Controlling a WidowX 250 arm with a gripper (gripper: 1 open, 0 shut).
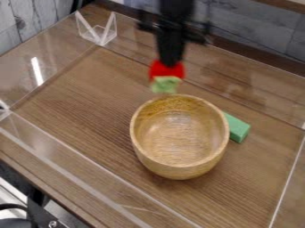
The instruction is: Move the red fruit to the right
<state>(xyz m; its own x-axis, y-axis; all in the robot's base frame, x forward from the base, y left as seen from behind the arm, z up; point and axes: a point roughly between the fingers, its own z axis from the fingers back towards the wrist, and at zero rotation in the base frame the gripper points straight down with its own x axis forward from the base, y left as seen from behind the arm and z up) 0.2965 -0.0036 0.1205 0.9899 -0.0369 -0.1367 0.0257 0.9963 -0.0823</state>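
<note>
From my seat at the remote station I read the single camera view from the left. At the far left sits a clear plastic stand [95,28], a small folded piece on the far part of the wooden table [84,107]. A low clear wall [131,183] runs along the near edge of the work area, and its panes throw pale glare over the wood.

Right of the stand, in the far middle, the black arm [179,18] comes down from the top of the frame with its gripper [168,64] pointing at the table. I see its jaws closed tight on the red fruit [166,75], which hangs from them with its red body above and its light green cap at the bottom. The picture is blurred here, so I judge the fruit is probably lifted clear of the wood rather than resting on it; I cannot see a gap plainly. The fruit sits just beyond the far rim of the wooden bowl [179,138], a little left of the bowl's centre, and it does not touch the rim as far as I can tell.

The bowl stands upright in the near middle, round and pale. Just to its right, against its outer wall, lies a flat green block [238,130] on the table
</note>
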